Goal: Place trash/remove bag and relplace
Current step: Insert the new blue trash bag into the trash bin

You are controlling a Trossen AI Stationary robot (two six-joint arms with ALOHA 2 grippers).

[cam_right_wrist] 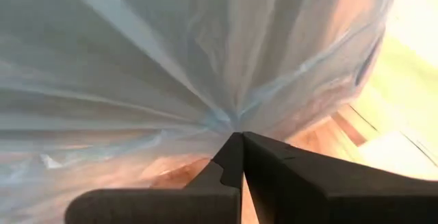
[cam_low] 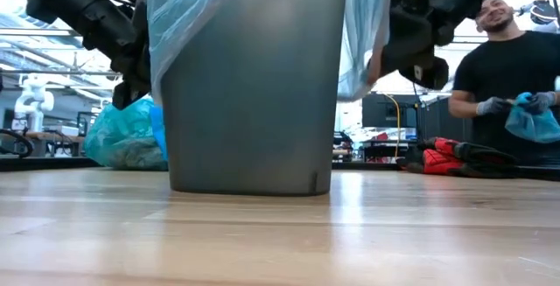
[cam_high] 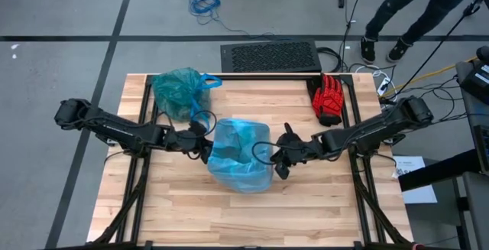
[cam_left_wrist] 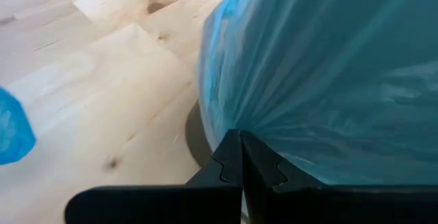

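While the wooden table carries everything in the scene, its middle is taken by the bin, a grey-brown container standing upright on the boards. Over the bin's mouth lies the pale sky-blue plastic bag, draped down the bin's sides in the low view, with the two dark arms meeting it from opposite sides.

The teal-green bag sits bunched on the table toward the far left corner, behind the left arm, its bright blue handle loop pointing right; it is apart from the bin and from both claws. In the low view it shows as a crumpled heap to the left of the bin.

A person in a dark shirt stands beyond the table on the right of the low view, gloved hands holding a piece of blue plastic.

The red glove lies near the far right edge of the table.

The left claw is clenched on the sky-blue bag's left edge, the film gathered into pleats at its fingertips in the left wrist view. The right claw is likewise clenched on the same bag's right edge, the plastic fanning out from its tips.
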